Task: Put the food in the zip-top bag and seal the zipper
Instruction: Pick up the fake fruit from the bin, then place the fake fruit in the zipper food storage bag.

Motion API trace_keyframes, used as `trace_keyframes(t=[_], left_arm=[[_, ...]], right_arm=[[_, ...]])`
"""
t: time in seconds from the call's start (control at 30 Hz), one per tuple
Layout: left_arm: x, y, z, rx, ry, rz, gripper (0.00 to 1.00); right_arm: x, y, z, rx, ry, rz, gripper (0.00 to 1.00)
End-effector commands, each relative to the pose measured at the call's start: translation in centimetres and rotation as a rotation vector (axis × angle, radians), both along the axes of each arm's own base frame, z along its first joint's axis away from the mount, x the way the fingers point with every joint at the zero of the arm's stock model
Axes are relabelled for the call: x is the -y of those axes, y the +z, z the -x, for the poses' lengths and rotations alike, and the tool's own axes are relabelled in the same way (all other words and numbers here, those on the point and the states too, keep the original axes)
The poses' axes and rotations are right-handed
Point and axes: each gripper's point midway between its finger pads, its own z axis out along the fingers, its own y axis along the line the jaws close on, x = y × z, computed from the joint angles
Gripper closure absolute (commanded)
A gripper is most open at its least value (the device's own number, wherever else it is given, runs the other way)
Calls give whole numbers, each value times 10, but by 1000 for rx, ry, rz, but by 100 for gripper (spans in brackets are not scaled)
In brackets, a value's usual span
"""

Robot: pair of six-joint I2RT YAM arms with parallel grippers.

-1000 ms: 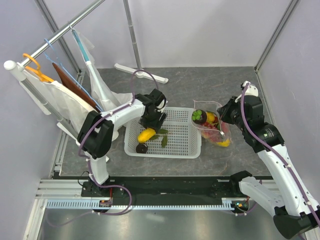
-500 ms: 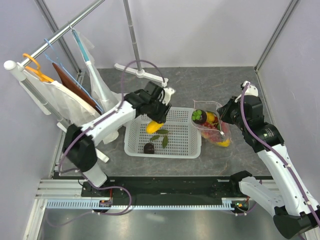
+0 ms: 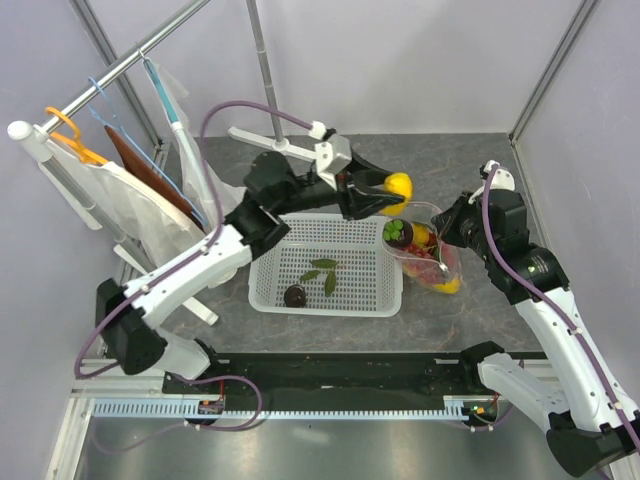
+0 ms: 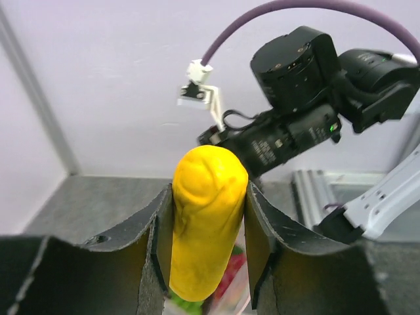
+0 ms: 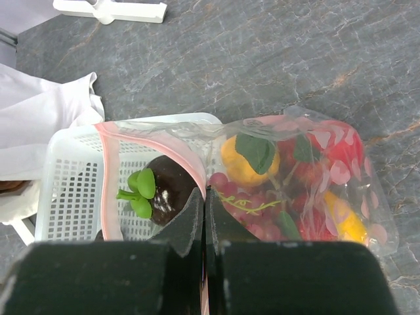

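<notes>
Top external view: the left gripper clamps a yellow mango in the air near the mouth of the zip-top bag.
On the right wrist view, the right gripper has its fingers pinched together on the pink zipper. A mangosteen sits inside the gaping mouth. The bag stands against the white mesh basket, which holds a second mangosteen and green leaves.

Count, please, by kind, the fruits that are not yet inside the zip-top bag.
Yellow mango, held in the air: 1
Dark mangosteen, in the white mesh basket: 1
Total outside the zip-top bag: 2
</notes>
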Motion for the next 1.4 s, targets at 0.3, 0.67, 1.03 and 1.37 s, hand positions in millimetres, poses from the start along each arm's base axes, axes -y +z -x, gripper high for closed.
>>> trace_keyframes(t=[0.3, 0.67, 1.03, 1.37], left_arm=[[73, -21, -35, -614, 137, 261, 85], [78, -88, -74, -936, 394, 251, 84], [93, -130, -34, -1026, 354, 99, 54], [42, -130, -11, -941, 295, -34, 1]], right_arm=[[-2, 41, -9, 102, -18, -58, 100], [8, 47, -13, 109, -92, -62, 100], [8, 43, -14, 99, -101, -63, 100], [10, 45, -11, 103, -99, -55, 100]])
